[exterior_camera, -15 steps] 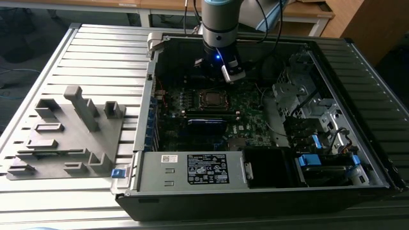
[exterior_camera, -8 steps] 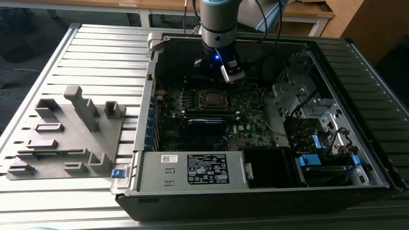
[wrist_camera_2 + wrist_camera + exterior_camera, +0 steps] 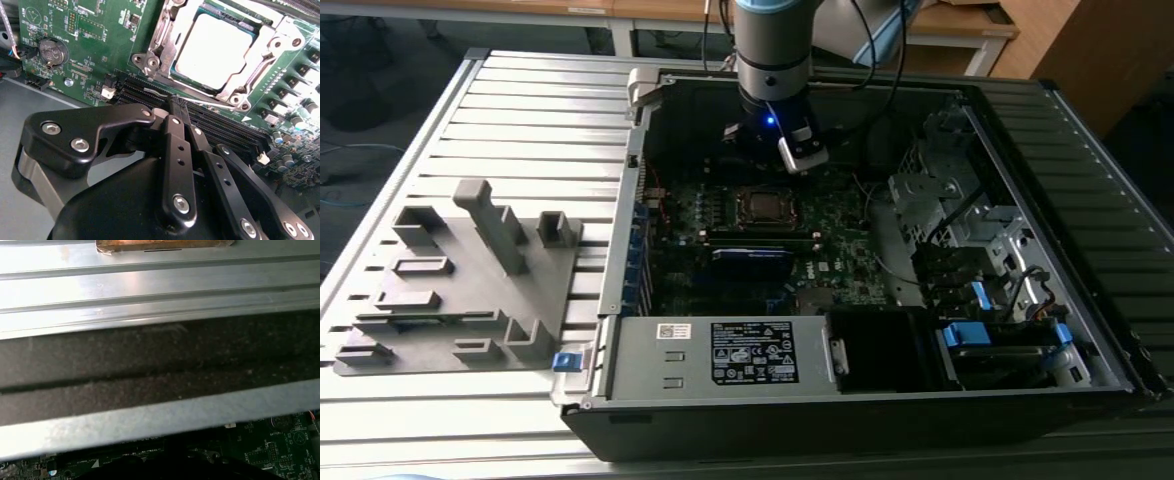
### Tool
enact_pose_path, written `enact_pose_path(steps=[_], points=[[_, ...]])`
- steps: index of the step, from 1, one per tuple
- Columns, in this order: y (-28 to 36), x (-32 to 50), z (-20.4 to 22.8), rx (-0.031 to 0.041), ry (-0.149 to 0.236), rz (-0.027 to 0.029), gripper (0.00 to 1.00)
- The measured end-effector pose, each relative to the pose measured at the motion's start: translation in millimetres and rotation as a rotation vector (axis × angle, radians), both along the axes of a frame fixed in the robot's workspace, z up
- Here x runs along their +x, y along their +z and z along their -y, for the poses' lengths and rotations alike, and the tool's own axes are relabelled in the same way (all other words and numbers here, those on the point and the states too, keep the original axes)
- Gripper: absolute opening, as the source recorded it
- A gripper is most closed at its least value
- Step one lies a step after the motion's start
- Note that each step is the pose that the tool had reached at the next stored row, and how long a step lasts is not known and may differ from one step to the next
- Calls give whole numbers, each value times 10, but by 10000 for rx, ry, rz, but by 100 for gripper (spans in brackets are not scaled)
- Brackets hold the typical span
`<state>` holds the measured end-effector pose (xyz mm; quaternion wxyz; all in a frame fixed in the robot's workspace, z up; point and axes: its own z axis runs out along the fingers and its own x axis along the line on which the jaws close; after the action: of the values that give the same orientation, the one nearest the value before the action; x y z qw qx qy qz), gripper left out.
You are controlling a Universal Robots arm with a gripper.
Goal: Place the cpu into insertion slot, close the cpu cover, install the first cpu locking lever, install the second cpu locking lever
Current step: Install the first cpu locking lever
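Note:
The cpu (image 3: 215, 50), a silver-grey square, lies in the insertion slot (image 3: 761, 205) on the green board inside the open computer case. The cpu cover (image 3: 272, 47), a silver frame, lies flat around the chip. A thin metal lever (image 3: 159, 37) runs along one side of the socket; whether it is latched I cannot tell. My gripper (image 3: 176, 106) hangs over the long black memory slots beside the socket, its black fingers (image 3: 175, 150) pressed together with nothing between them. In the exterior view my gripper (image 3: 777, 160) is just behind the socket, close above the board.
A grey fixture tray (image 3: 454, 280) sits on the slatted table at the exterior view's left. A power supply (image 3: 720, 355) fills the case's front and a drive cage (image 3: 947, 220) its right. A blue memory stick (image 3: 750, 254) lies by the slots. The case wall (image 3: 160, 410) is close.

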<state>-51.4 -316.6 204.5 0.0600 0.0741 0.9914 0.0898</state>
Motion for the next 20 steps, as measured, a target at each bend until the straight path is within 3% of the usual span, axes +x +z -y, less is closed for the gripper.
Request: enact_pose_path(steps=[3,6,11,16,20], points=[[-6,0,0,2,0,12,11],[-24,-1,1,-1,-1,95,11],[-26,0,0,-2,0,106,11],[-40,0,2,-13,0,169,11],[-44,0,12,-14,-1,180,11]])
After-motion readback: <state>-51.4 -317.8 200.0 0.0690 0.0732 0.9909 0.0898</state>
